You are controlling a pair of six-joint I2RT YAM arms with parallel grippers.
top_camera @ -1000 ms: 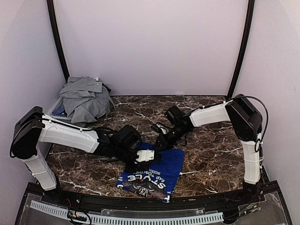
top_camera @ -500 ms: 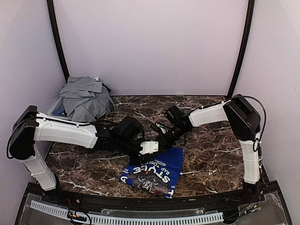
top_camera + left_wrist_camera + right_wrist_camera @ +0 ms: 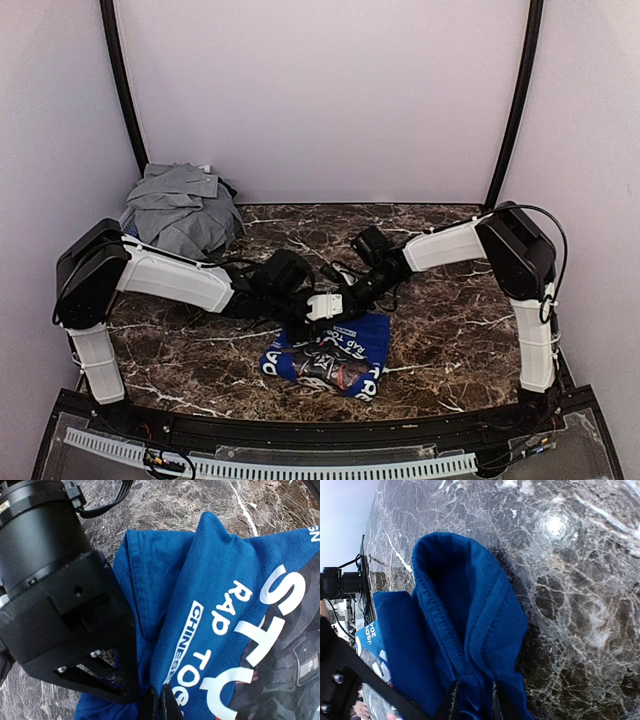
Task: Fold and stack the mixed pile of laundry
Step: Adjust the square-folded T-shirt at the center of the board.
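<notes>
Between the right gripper's (image 3: 473,702) narrowly set fingers sits a bunched fold of the blue T-shirt (image 3: 335,352). Just beside them, the left gripper (image 3: 159,705) pinches the same shirt, fingers almost together. Nearward of both, its printed front lies on the table (image 3: 450,300). Grey clothes (image 3: 185,215) lie well apart.

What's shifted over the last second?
The left tool carried an edge of the blue T-shirt away from the near side, towards the right tool; the shirt drew back and bunched shorter. Both tools pinch it. The grey pile did not move.
</notes>
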